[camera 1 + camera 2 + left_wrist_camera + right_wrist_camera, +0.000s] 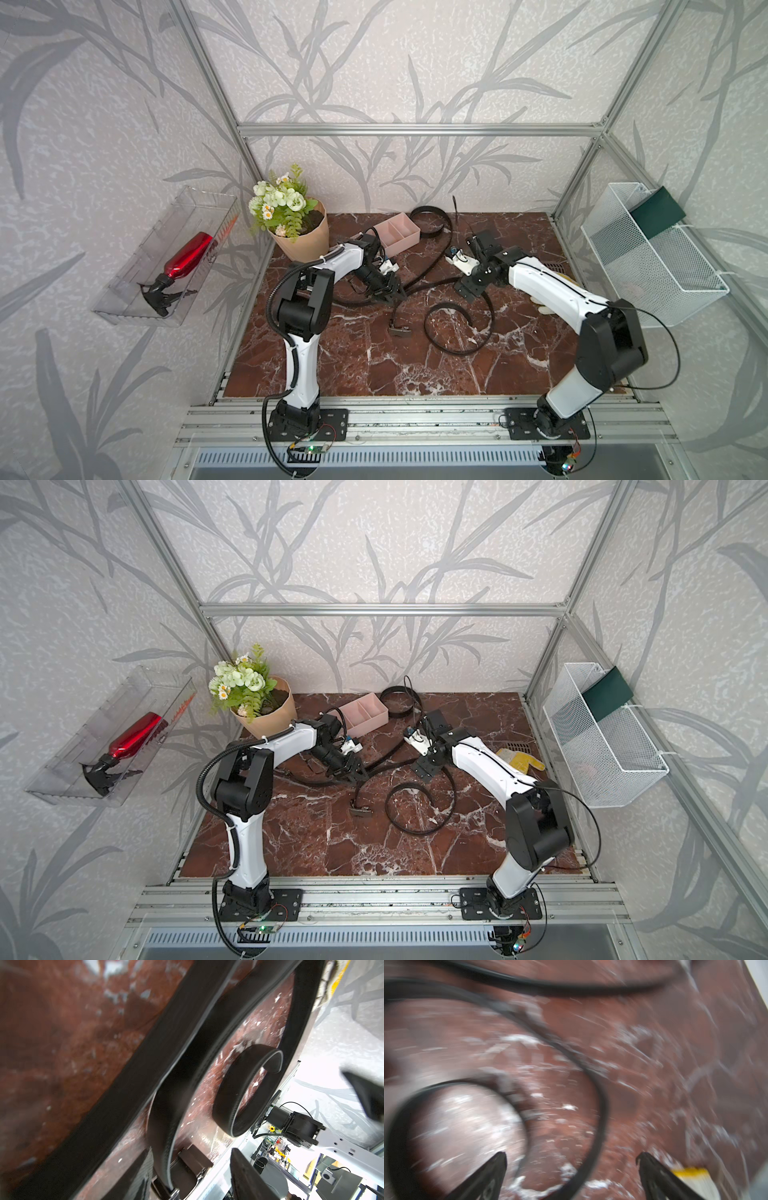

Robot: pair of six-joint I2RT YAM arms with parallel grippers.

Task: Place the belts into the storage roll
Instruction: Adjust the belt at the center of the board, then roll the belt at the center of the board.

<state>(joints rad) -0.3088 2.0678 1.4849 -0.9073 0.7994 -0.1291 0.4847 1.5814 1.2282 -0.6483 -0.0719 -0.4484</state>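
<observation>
Top views both show the belts (453,328) (415,808) uncoiled on the marble table (374,365), looping from the middle toward the far edge, none of them inside the storage roll (397,237) (365,717). One loose spiral lies near the middle, and a buckle (400,330) rests on the marble just beside it. Another loop curls at the far edge, just right of the pink tray, which sits near the far edge beside the flowerpot (301,241), and whose visible compartments look empty.

My left gripper (388,291) hangs low over a strap in the middle of the table, jaws partly apart; my left wrist camera shows the strap (162,1118) running past one fingertip (245,1169), not pinched. My right gripper (571,1169) stands wide, holding nothing, fingers either side of a belt edge in its blurred wrist view.

I judge both hands are free because the straps have sprung loose; they would need rolling tight before a compartment takes them. A yellow glove (519,760) lies by the right edge, apart from the work.
</observation>
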